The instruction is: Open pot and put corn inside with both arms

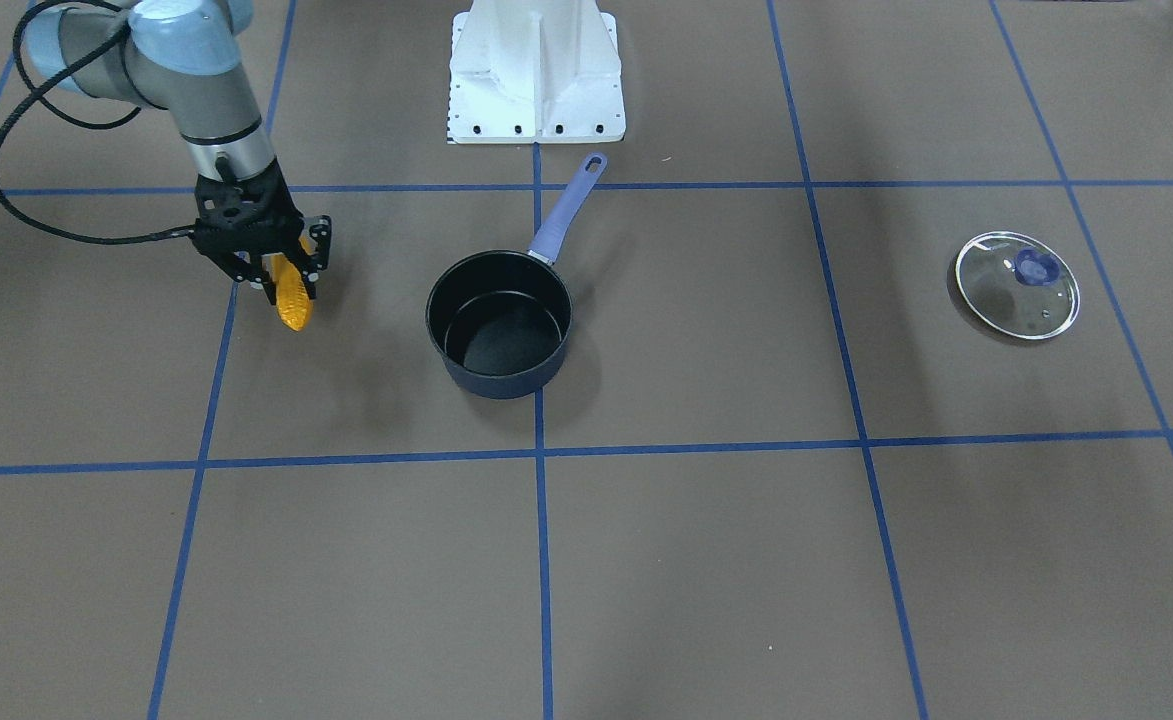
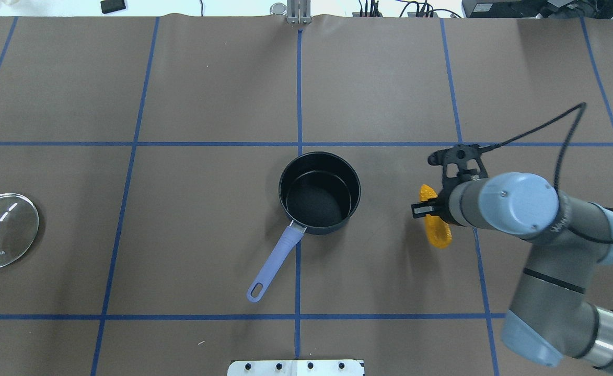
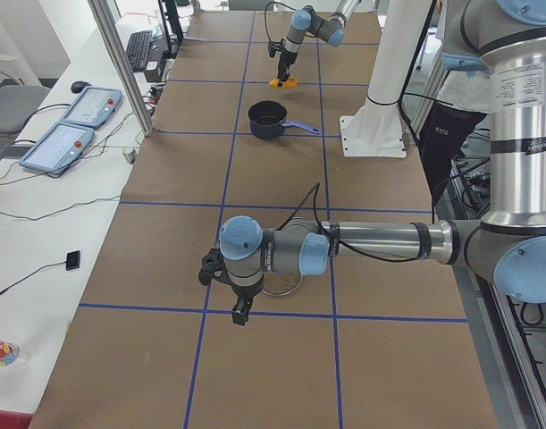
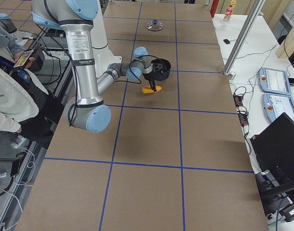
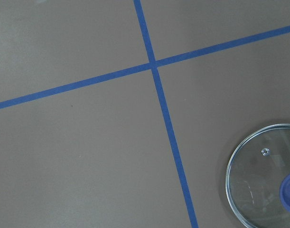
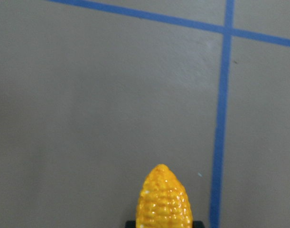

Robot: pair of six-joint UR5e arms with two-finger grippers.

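The pot (image 1: 499, 325) stands open and empty at the table's middle, its purple handle (image 1: 568, 210) towards the robot base; it also shows in the overhead view (image 2: 319, 192). My right gripper (image 1: 286, 285) is shut on the orange-yellow corn (image 1: 293, 297), held to the pot's side, apart from it. The corn shows in the overhead view (image 2: 437, 230) and the right wrist view (image 6: 163, 199), its tip over bare table. My left gripper (image 3: 239, 308) shows only in the exterior left view, beside the glass lid (image 3: 281, 284); it is open.
The glass lid with the purple knob (image 1: 1016, 285) lies flat on the table far from the pot, on my left side (image 2: 0, 230) and low right in the left wrist view (image 5: 266, 183). The white robot base (image 1: 536, 75) stands behind the pot. Blue tape lines grid the brown table.
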